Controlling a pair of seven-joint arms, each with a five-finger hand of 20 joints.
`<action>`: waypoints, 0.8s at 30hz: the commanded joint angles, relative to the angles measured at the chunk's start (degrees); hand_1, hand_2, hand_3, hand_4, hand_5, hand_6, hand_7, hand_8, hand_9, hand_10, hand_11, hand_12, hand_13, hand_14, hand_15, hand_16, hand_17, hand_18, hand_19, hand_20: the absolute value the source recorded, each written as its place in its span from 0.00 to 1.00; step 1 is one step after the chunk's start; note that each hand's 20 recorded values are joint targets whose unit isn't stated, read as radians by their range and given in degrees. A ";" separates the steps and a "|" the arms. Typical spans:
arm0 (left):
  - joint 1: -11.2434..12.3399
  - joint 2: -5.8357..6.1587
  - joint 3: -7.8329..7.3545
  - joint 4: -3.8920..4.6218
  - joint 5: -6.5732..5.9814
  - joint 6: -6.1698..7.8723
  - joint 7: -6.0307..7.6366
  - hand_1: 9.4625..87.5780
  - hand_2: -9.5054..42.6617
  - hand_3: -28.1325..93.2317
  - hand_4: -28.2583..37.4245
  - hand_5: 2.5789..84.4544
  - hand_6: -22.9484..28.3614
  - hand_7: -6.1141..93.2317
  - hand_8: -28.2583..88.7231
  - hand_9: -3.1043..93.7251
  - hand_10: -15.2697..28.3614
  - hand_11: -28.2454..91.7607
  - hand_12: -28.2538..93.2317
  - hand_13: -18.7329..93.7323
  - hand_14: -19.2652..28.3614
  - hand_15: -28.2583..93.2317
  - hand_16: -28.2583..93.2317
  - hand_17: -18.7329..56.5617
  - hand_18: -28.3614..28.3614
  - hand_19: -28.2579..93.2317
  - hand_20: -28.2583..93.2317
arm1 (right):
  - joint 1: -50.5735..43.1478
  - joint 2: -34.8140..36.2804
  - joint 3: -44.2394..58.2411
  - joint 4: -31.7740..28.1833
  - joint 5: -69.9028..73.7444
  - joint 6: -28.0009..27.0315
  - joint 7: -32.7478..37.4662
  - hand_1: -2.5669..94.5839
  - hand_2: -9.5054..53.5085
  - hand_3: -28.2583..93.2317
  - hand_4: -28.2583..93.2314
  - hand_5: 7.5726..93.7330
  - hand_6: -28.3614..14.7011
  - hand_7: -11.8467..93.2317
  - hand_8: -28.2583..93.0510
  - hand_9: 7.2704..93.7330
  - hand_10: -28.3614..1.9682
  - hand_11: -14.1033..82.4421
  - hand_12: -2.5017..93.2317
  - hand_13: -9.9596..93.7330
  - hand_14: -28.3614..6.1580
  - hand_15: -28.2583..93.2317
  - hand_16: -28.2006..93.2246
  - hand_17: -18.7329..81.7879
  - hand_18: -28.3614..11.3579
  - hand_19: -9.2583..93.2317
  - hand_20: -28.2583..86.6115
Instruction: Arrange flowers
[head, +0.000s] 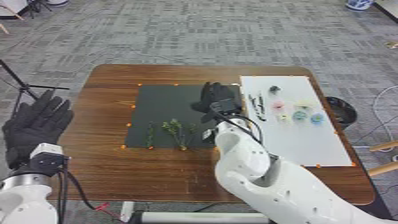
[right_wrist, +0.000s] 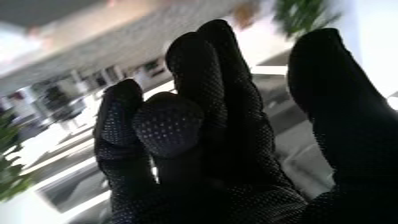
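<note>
Flower heads (head: 317, 118) lie on the white sheet (head: 311, 147), rightward of the released, empty right hand (head: 218, 100), the nearer hand for pickup.

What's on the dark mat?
Green sprigs on the near part of the dark mat. The right hand hides some of its right side; can't tell what's under there.
</note>
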 joint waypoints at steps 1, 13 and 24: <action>1.98 -0.83 -0.81 -0.78 0.06 -0.11 1.18 0.21 0.48 0.85 0.00 0.50 0.64 0.16 0.18 0.39 0.72 0.42 0.32 0.40 0.73 0.46 0.20 0.16 0.78 0.54 0.31 | -0.56 7.08 9.51 -0.26 3.10 -2.63 3.37 0.39 0.03 0.81 0.12 0.71 0.50 0.33 0.17 0.74 0.35 0.50 0.32 0.77 0.46 0.81 0.54 0.54 0.06 0.92 0.52; 0.10 0.09 0.12 -0.26 0.63 -1.30 0.40 0.21 0.48 0.85 0.00 0.51 0.64 0.16 0.17 0.39 0.72 0.42 0.32 0.41 0.74 0.47 0.20 0.18 0.79 0.56 0.33 | 1.20 7.62 10.75 5.25 9.20 -16.14 6.84 0.37 0.00 0.72 0.04 0.67 0.42 0.18 0.18 0.72 0.36 0.66 0.44 0.79 0.47 0.89 0.63 0.58 0.05 0.98 0.57; -3.09 1.05 3.33 0.87 1.19 -2.33 -1.41 0.21 0.48 0.85 0.00 0.51 0.64 0.17 0.17 0.39 0.71 0.41 0.32 0.40 0.73 0.46 0.20 0.17 0.79 0.55 0.33 | 4.32 6.97 8.27 12.66 7.45 -18.57 9.15 0.40 0.00 0.74 0.02 0.65 0.42 0.18 0.17 0.72 0.38 0.67 0.44 0.79 0.47 0.89 0.62 0.59 0.05 0.97 0.57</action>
